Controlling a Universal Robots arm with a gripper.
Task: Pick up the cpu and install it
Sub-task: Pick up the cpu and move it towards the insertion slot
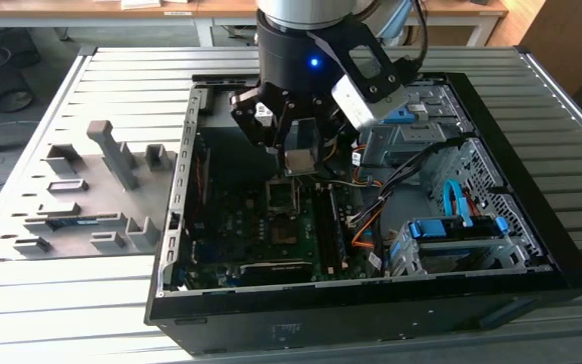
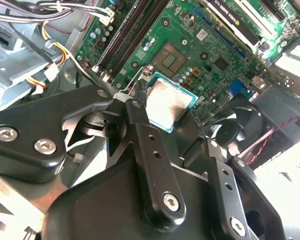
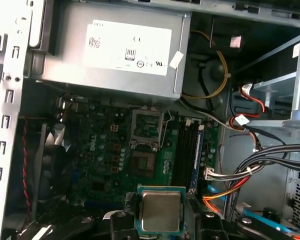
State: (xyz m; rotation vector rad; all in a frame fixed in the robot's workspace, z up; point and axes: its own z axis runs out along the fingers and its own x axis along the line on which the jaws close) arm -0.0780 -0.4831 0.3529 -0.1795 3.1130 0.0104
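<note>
- In the first wrist view the cpu (image 3: 160, 210) is cut off at its near edge, and my fingers (image 3: 130, 202) cover its two side edges.
- In the second wrist view one finger (image 3: 142, 130) hides a corner of the cpu (image 2: 165, 102).
- In the exterior view the cpu (image 1: 299, 161) is a small grey patch at my fingertips, and I cannot tell how far it is from the board below.
- My arm reaches down into the open case (image 1: 533, 227), with the gripper (image 1: 299, 155) pointing at the motherboard (image 3: 100, 165).
- My jaws are clamped on the cpu by two opposite edges.
- The socket (image 3: 146, 129) lies just beyond my fingertips, with the memory slots (image 3: 187, 150) beside it.
- The cpu lies flat, about parallel to the board, with its silvery top facing my wrist.
- It is square, so it shows no long axis.
</note>
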